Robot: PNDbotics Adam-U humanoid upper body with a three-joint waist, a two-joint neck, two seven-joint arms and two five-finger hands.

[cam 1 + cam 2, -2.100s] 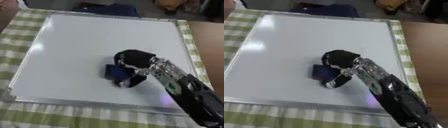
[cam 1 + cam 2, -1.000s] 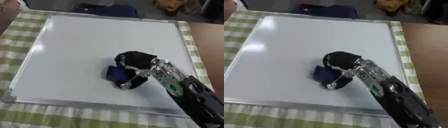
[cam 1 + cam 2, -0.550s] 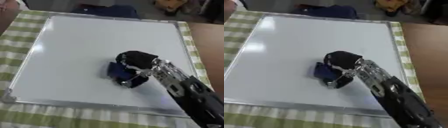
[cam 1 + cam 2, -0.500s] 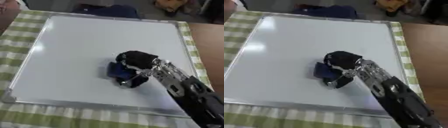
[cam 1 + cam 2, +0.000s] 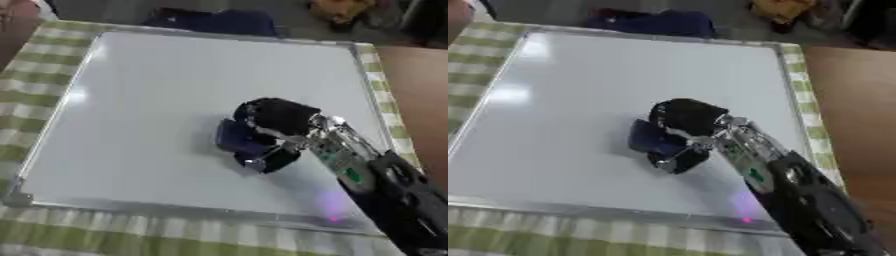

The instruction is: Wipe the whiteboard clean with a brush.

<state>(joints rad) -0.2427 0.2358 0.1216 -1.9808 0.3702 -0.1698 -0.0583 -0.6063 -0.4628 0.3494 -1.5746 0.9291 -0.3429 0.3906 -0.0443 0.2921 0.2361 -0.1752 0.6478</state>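
Note:
A white whiteboard (image 5: 166,95) with a silver frame lies flat on a green-and-white checked cloth. Its surface shows no marks that I can make out. My right hand (image 5: 276,117), black, comes in from the lower right and sits a little right of the board's middle. Its fingers and thumb are curled round a dark blue brush (image 5: 236,137), which is just above the board. My left hand shows in neither view.
A dark blue bundle (image 5: 210,20) lies just beyond the board's far edge. A yellowish thing (image 5: 337,9) sits further back at the right. A brown tabletop (image 5: 420,75) shows to the right of the cloth. A purple light spot (image 5: 331,212) glows near the board's lower right frame.
My right hand and the brush have stayed close to the same spot over the board, shifting only slightly. The picture has moved a little with the head.

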